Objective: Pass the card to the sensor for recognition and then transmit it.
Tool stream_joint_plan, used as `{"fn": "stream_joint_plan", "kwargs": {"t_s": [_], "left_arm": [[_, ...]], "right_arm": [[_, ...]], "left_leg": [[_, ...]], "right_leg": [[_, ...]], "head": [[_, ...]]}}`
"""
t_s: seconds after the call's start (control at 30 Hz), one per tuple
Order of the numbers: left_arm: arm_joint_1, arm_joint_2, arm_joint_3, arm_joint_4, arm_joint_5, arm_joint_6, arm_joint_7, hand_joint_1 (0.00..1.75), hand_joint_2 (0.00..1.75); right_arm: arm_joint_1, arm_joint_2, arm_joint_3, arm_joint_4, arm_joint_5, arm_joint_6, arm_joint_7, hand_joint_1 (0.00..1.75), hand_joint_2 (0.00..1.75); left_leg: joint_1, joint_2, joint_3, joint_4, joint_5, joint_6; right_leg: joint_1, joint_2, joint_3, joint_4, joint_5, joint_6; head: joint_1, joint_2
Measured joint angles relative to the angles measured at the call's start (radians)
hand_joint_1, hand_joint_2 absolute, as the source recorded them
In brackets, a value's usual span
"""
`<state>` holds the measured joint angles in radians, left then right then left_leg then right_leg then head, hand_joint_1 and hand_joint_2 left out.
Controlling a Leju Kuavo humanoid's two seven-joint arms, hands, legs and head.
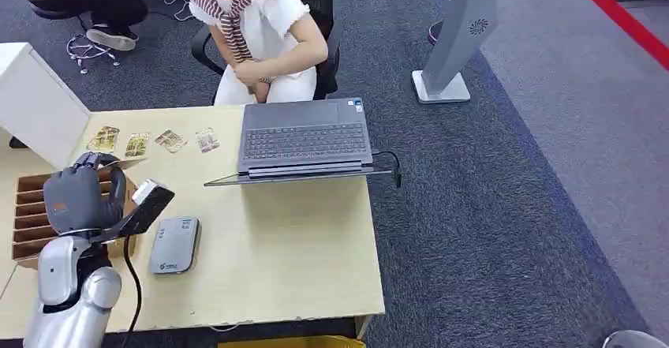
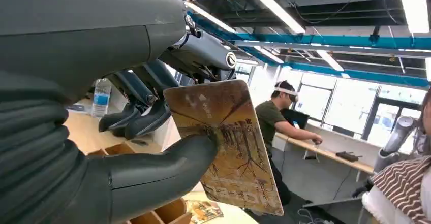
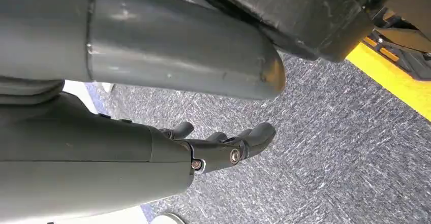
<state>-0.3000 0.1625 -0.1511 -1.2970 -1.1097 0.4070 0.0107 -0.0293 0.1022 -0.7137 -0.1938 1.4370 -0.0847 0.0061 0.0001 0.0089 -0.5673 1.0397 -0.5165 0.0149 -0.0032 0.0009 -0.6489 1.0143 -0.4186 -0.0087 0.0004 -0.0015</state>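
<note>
Fingers [image 2: 134, 120] and thumb of the left hand [image 1: 79, 198] pinch the card [image 2: 228, 142], holding it up over the desk's [image 1: 276, 245] left side, above the brown slotted box [image 1: 31, 222]. Just beside sits the grey card reader [image 1: 175, 244]. Four more cards [image 1: 154, 140] lie in a row further back, next to the open laptop [image 1: 306, 139], with a seated person [image 1: 264, 32] behind. Right hand [image 3: 223, 145] hangs over carpet, fingers loosely apart, holding nothing.
</note>
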Motion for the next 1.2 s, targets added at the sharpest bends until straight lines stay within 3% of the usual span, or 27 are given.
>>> {"fn": "stream_joint_plan", "kwargs": {"t_s": [0.5, 0.9, 1.2], "left_arm": [[0.074, -0.021, -0.005, 0.0, 0.002, -0.005, 0.0, 1.75, 1.75], [0.088, -0.022, -0.032, 0.042, -0.034, -0.207, 0.043, 1.75, 1.75], [0.088, -0.013, -0.04, 0.072, -0.035, -0.239, 0.05, 1.75, 1.75]], "right_arm": [[0.001, 0.0, 0.0, 0.0, 0.002, -0.002, 0.001, 0.0, 0.0], [0.002, 0.0, 0.0, 0.0, 0.006, -0.003, -0.001, 0.0, 0.0], [0.002, -0.001, 0.0, 0.0, 0.015, -0.003, -0.001, 0.0, 0.0]], "left_leg": [[0.0, 0.0, 0.0, 0.0, 0.0, 0.0], [0.0, 0.0, 0.0, 0.0, 0.0, 0.0], [0.0, 0.0, 0.0, 0.0, 0.0, 0.0]], "right_leg": [[0.0, 0.0, 0.0, 0.0, 0.0, 0.0], [0.0, 0.0, 0.0, 0.0, 0.0, 0.0], [0.0, 0.0, 0.0, 0.0, 0.0, 0.0]], "head": [[0.0, 0.0], [0.0, 0.0], [0.0, 0.0]]}}
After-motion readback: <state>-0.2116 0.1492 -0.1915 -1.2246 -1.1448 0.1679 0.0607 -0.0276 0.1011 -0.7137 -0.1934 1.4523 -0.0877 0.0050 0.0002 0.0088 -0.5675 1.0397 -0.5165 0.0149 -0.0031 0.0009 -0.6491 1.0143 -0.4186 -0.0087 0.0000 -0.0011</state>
